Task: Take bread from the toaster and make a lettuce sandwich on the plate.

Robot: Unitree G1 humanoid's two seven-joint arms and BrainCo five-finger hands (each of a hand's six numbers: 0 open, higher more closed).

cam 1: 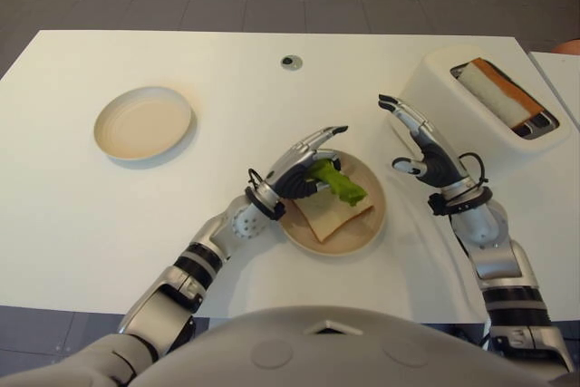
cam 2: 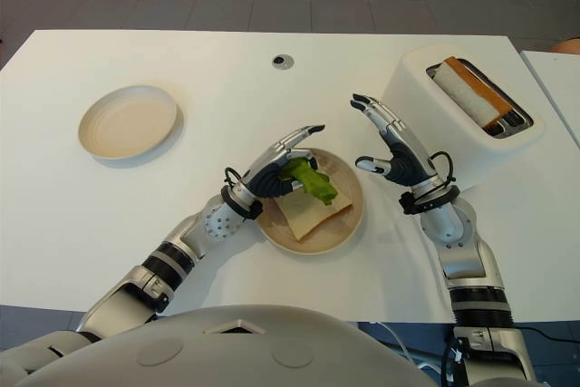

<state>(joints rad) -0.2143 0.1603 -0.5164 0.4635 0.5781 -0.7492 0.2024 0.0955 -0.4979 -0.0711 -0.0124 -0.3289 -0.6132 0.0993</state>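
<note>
left hand (cam 1: 302, 166), fingers clamped on one end of the lettuce (cam 1: 343, 185), holds it over the bread slice (cam 1: 337, 220) on the plate (cam 1: 364, 235); right hand (cam 1: 426, 156), fingers apart and empty, lies between plate and toaster (cam 1: 442, 88), where a second slice (cam 1: 498, 92) stands.

Two bread slices (cam 1: 340, 220) (cam 1: 497, 91), one lettuce leaf (cam 1: 341, 184), two plates, one toaster (cam 1: 453, 124)

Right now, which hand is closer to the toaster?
Right. The right hand is open just beside the toaster, between it and the plate. The left hand is farther off, over the plate, holding the lettuce.
</note>
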